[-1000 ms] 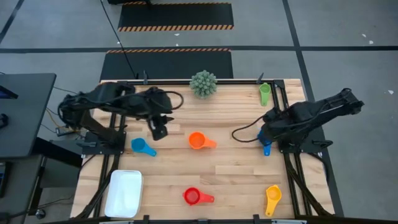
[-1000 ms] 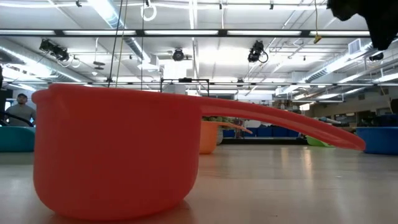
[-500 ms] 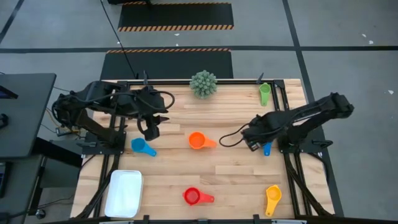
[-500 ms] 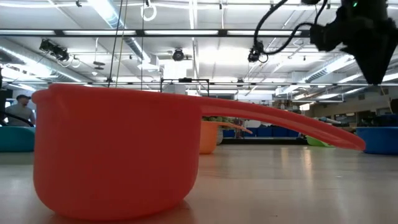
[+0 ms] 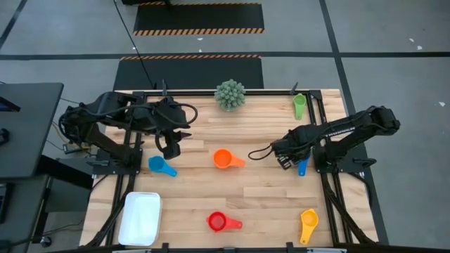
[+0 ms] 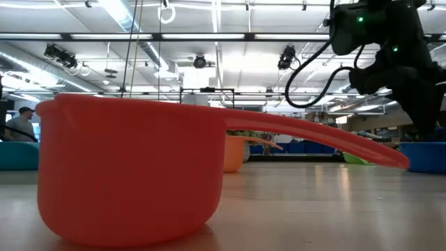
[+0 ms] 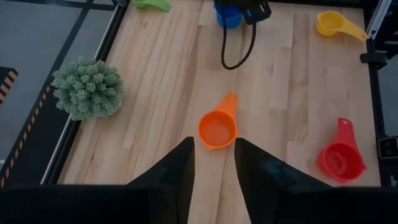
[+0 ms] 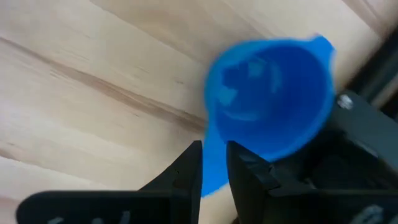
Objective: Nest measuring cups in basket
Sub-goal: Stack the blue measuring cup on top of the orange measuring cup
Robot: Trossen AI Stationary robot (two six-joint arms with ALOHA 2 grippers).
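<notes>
1. Since the earlier frames the right arm has swung inward from the desk's right edge, so the right tool (image 5: 283, 157) now hangs just beside the dark blue cup (image 5: 301, 168); the left arm has hardly moved. No cup has shifted.
2. Right tool: fingers (image 8: 186, 177) stand narrowly apart with nothing between them. The wrist cam looks down on the dark blue cup (image 8: 268, 106), its handle running toward the finger gap, prob lined up for a pinch on the handle. Not gripped yet.
3. Left tool (image 7: 212, 163): fingers slightly spread, empty, aimed toward the orange cup (image 7: 217, 129), which lies ahead of the tips and apart from them. Looks like it waits while the right arm works.
4. Cups are scattered singly on the desk (image 5: 267, 197): light blue cup (image 5: 162, 166) just under the left arm, red cup (image 5: 223, 223) front centre, yellow cup (image 5: 308, 224) front right, green cup (image 5: 299, 105) rear right.
5. Basket (image 5: 140, 218) sits at the front-left corner, nothing in it, well apart from both tools. The dark blue cup lies across the desk from it, so nesting hasn't begun.
6. Spiky plant (image 5: 230, 95) at rear centre, not part of the job.
</notes>
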